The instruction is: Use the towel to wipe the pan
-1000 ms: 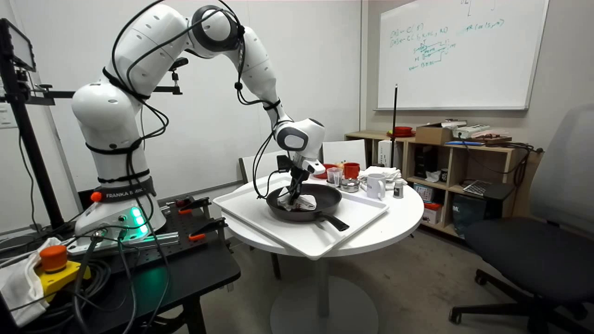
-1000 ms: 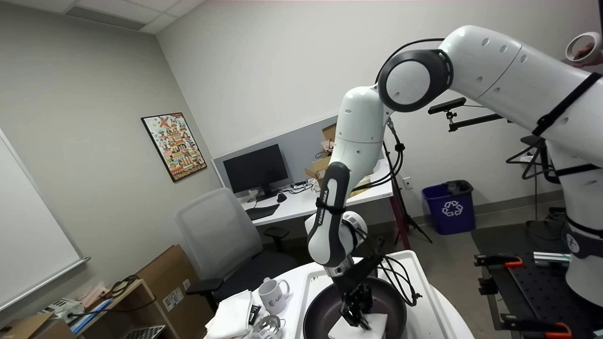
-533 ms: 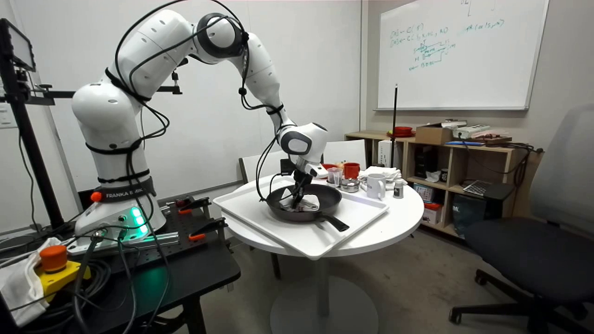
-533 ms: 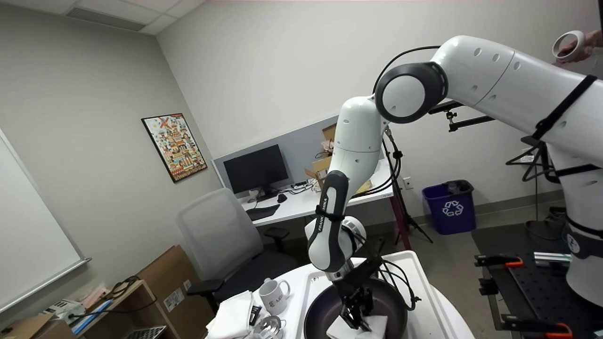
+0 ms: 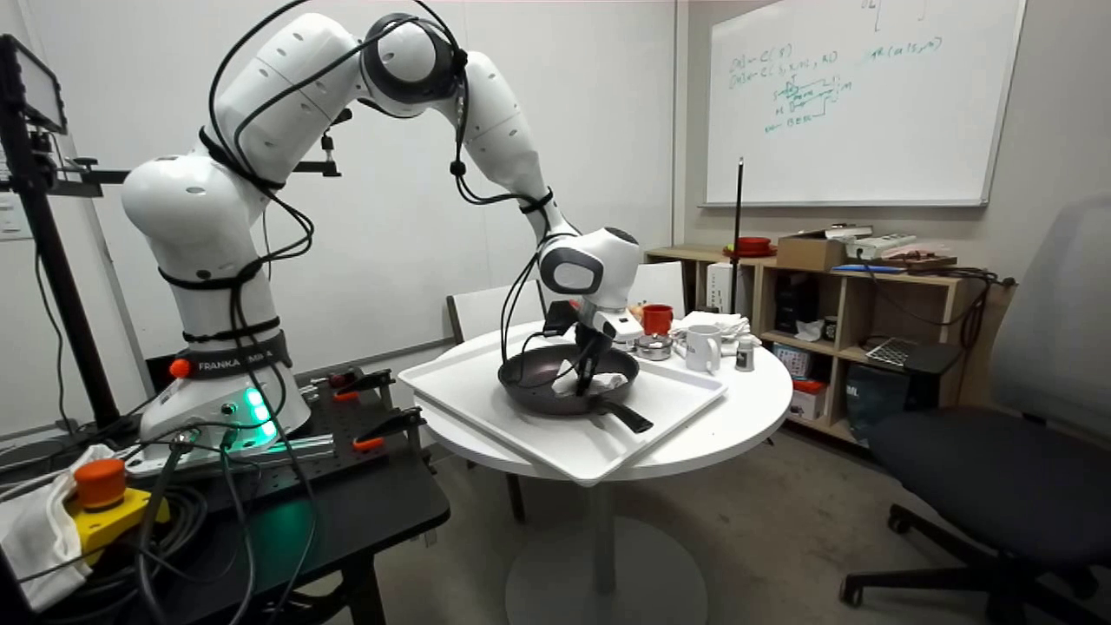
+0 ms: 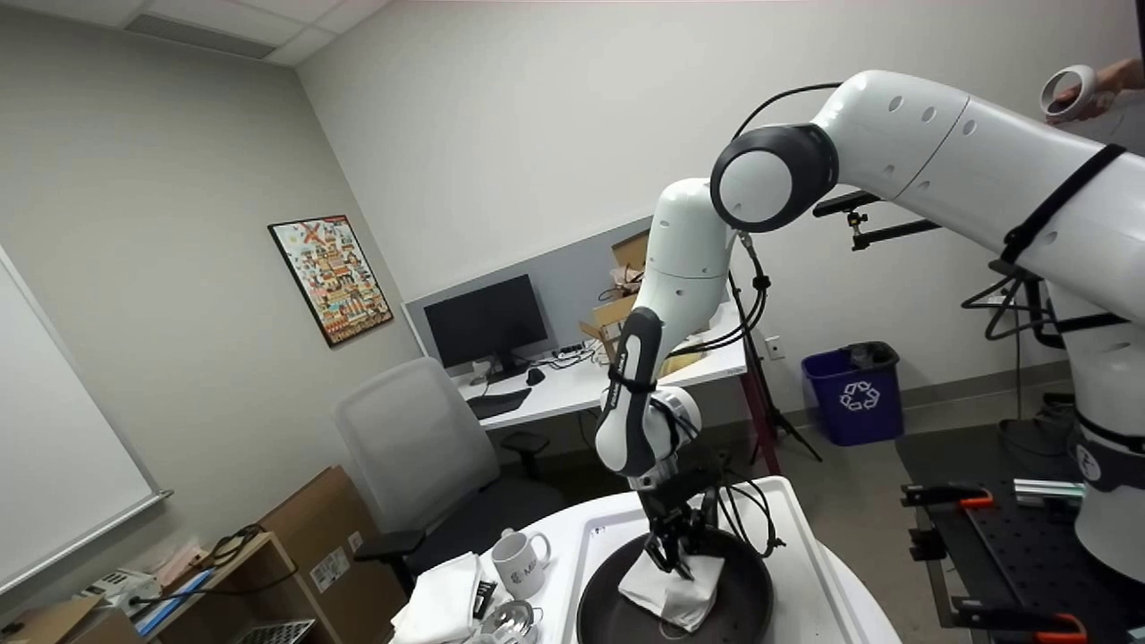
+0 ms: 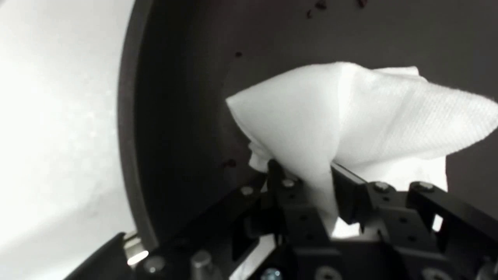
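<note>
The gripper (image 7: 305, 173) is clamped on a fold of the white towel (image 7: 295, 105), bunched between its fingers (image 7: 349, 194); the towel lies in the black frying pan (image 5: 551, 404), and the pan sits right below the gripper on the white tray (image 5: 473, 391); looks like mid-wipe to me; biggest worry is the grip; it's only a fold, so if the cloth drags it could slip out or ruck up, and then bare fingertips scrape the pan; there are little dark red bits (image 7: 230, 163) beside the fingers and more out ahead of them, and loose cloth might just ride over those without enough downward push; shove sideways into the pan wall and the whole thing probably skates, since I can't spot anything bracing it; as for direction, the handle (image 5: 627, 417) points out from below the gripper, away from the robot's base (image 5: 195, 406) and toward the tray's edge, so that's the pan's long axis; the towel's longer stretch runs crosswise to the fingers, with a pointy corner on one side and a rounded end on the other.
</note>
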{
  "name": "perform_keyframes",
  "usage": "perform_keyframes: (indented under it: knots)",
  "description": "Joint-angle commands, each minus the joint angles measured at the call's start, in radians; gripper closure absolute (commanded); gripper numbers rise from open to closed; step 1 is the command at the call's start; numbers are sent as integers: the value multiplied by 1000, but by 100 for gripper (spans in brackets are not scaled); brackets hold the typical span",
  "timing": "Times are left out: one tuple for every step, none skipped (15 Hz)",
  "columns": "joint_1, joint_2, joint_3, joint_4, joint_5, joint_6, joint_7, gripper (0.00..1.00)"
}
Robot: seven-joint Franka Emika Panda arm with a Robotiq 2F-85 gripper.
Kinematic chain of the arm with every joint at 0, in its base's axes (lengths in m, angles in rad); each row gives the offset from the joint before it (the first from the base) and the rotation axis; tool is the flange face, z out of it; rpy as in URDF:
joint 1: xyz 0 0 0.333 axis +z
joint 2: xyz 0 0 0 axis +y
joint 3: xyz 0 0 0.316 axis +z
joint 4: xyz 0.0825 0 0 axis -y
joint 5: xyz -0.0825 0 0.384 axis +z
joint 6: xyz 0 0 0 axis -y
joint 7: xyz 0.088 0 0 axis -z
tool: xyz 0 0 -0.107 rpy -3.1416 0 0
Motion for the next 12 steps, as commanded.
perform_keyframes:
  knots:
    - [-14, 31, 2, 30, 19, 26, 15, 96]
    - [-9, 36, 2, 32, 13, 32, 19, 96]
    - [8, 47, 3, 37, 3, 38, 25, 96]
    - [19, 56, 5, 42, -6, 43, 25, 96]
    - [39, 68, 8, 48, -19, 44, 30, 96]
    - [54, 75, 9, 57, -34, 32, 26, 96]
    - [76, 85, 12, 65, -47, 24, 33, 96]
    - [92, 93, 15, 72, -59, 13, 32, 96]
    - [113, 100, 19, 76, -72, 7, 33, 96]
    - [130, 105, 22, 81, -84, -1, 32, 96]
    - [145, 110, 25, 85, -96, -9, 29, 96]
    - [157, 112, 28, 89, -106, -20, 25, 96]
